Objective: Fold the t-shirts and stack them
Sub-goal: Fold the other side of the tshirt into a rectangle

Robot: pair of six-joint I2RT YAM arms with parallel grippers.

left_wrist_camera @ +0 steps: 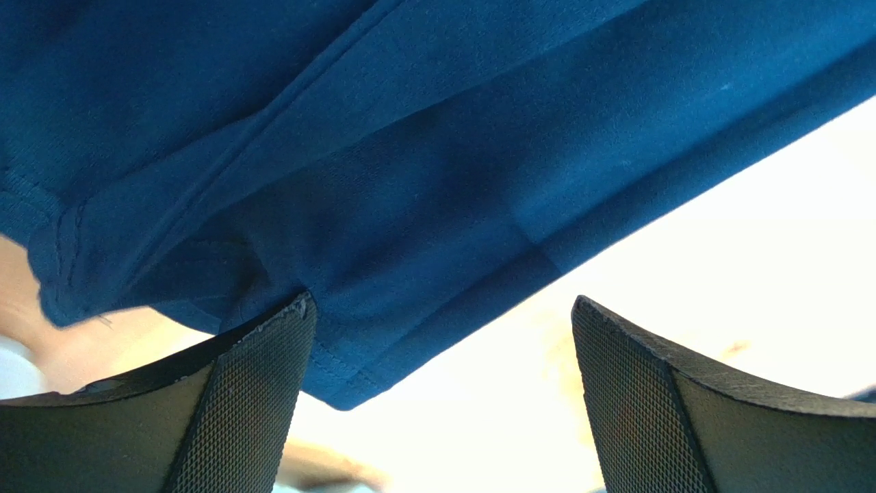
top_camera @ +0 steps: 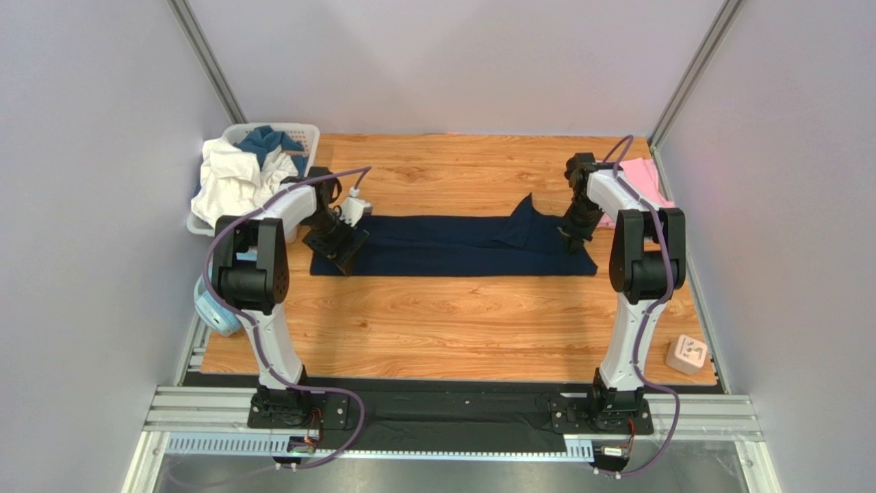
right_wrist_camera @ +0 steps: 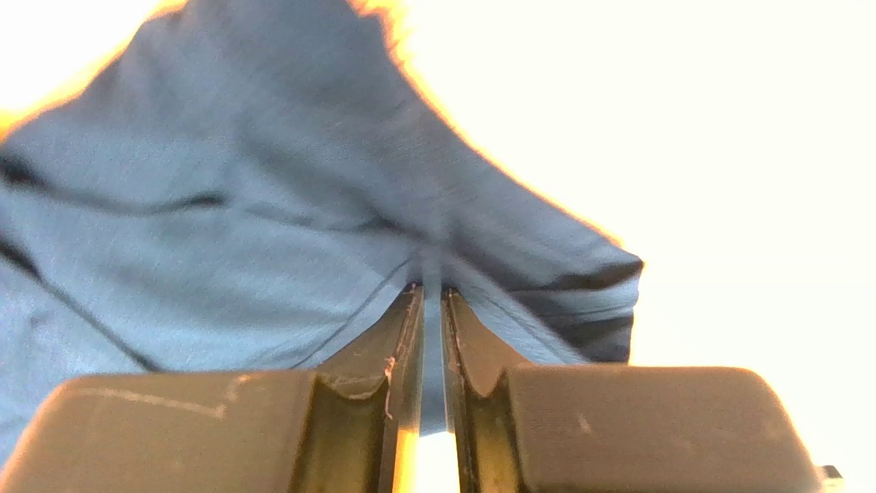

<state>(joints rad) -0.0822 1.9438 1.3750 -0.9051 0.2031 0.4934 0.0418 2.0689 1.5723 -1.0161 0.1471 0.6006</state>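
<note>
Nearby, light-blue headphones [top_camera: 214, 308] sit at the left edge of the table [top_camera: 463, 339], no part of the job. Mid-table the navy t-shirt [top_camera: 442, 249] lies flat as a long, narrow band running left to right, so its lengthwise folds look done. At its left end the left gripper [left_wrist_camera: 442, 308] hovers over the hem with jaws spread wide, holding nothing. At the right end the right gripper [right_wrist_camera: 432, 293] is pinched tight on a fold of the navy cloth, which rises in a small peak beside it. Farther back, the pink t-shirt [top_camera: 643, 183] lies as a small flat patch at the far right edge. It seems folded already, though the arm hides part of it. By my reckoning the task is past halfway: the band wants folding crosswise, then stacking with the pink one. A basket [top_camera: 298, 129] of other cloth stands far left.
</note>
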